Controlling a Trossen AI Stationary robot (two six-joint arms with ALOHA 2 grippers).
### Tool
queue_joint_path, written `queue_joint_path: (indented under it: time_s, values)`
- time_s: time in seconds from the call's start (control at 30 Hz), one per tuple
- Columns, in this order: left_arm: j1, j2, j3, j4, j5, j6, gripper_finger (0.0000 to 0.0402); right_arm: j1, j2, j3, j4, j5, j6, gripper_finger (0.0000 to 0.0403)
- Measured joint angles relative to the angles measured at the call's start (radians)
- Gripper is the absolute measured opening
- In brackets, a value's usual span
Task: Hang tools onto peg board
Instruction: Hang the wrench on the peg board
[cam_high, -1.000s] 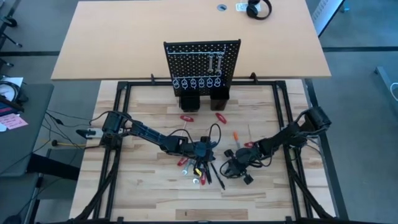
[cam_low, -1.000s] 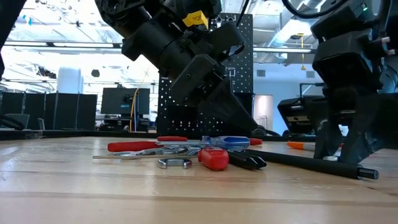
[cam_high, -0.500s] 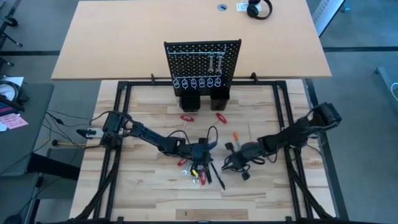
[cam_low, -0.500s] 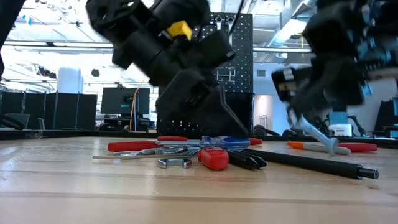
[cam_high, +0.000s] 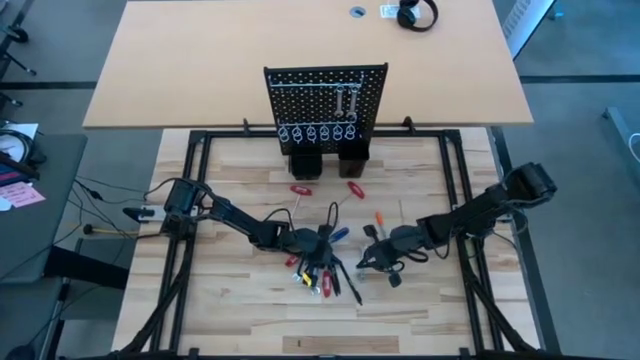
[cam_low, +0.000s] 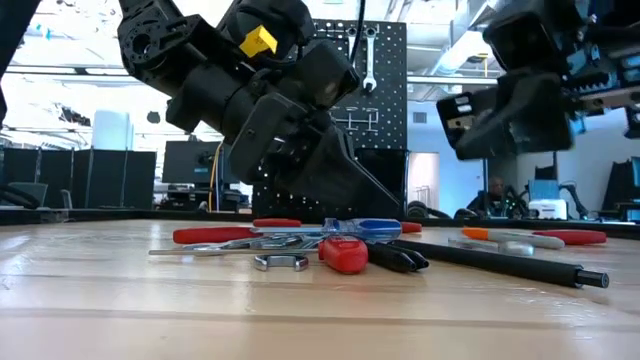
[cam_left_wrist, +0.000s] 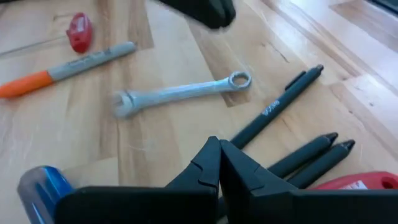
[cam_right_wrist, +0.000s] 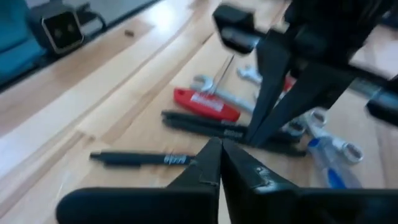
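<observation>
The tools lie in a loose pile (cam_high: 320, 272) mid-table: a blue-handled screwdriver (cam_low: 362, 228), a red-handled piece (cam_low: 344, 254), silver wrenches (cam_low: 280, 262) and black pens (cam_left_wrist: 292, 99). Apart from the pile lie another silver wrench (cam_left_wrist: 180, 92) and an orange-and-grey marker (cam_left_wrist: 62, 65). My left gripper (cam_left_wrist: 219, 144) is shut and slants down into the pile. My right gripper (cam_right_wrist: 219, 148) is shut with nothing in it. It hangs above the table just right of the pile and faces it. The peg board (cam_high: 325, 100) stands upright at the far side, with wrenches (cam_high: 346, 100) hanging on it. My left gripper's shut fingertips (cam_low: 393, 210) reach down beside the blue-handled screwdriver and the black pens. Whether they touch a tool or the table I cannot tell.
Two red-handled pieces (cam_high: 300, 189) (cam_high: 354, 188) lie in front of the board's black holders (cam_high: 305, 162). A long black pen (cam_low: 500, 262) lies toward the near right. A black metal frame (cam_high: 190, 150) borders the wooden top. Bare wood shows left of the pile and along the near edge.
My right gripper has risen off the table and tipped up toward level. A silver wrench that showed at its fingertips half a second ago now lies on the table by the marker. My left gripper has shifted slightly to the left over the pile.
</observation>
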Motion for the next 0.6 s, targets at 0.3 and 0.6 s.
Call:
queue_joint_path:
  time_s: [0.3, 0.6]
  values:
    - [0.0, 0.0, 0.0, 0.02, -0.001, 0.0, 0.0, 0.032, -0.001, 0.001, -0.104, -0.054, -0.059, 0.0141]
    - [0.0, 0.0, 0.0, 0.018, -0.003, 0.002, 0.0, 0.057, -0.001, 0.001, -0.113, -0.077, -0.179, 0.0216]
